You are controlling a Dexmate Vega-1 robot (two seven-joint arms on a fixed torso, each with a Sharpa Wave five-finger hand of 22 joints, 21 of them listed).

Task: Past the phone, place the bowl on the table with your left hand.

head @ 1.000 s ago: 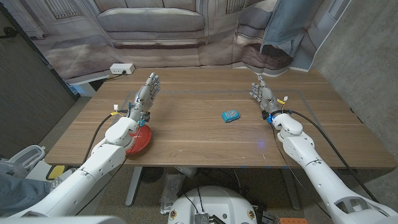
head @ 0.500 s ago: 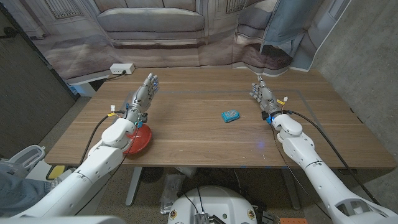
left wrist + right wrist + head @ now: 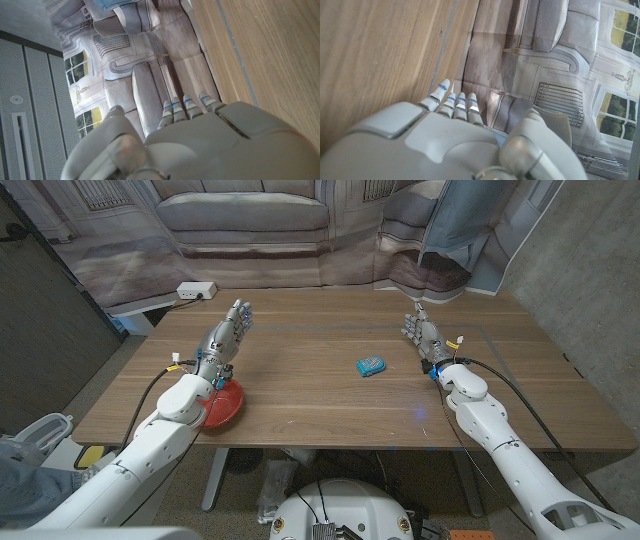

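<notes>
Nothing looks done yet: the red bowl (image 3: 219,404) sits at lower left under the left hand (image 3: 224,338), whose fingers stretch out empty, far from the phone (image 3: 370,366) mid-frame.

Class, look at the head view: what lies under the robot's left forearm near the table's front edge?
A red bowl sits on the table there; the left arm covers its near-left part, so its contents cannot be fully seen.

Wooden table (image 3: 320,395): red bowl (image 3: 224,404), blue phone (image 3: 370,366).
</notes>
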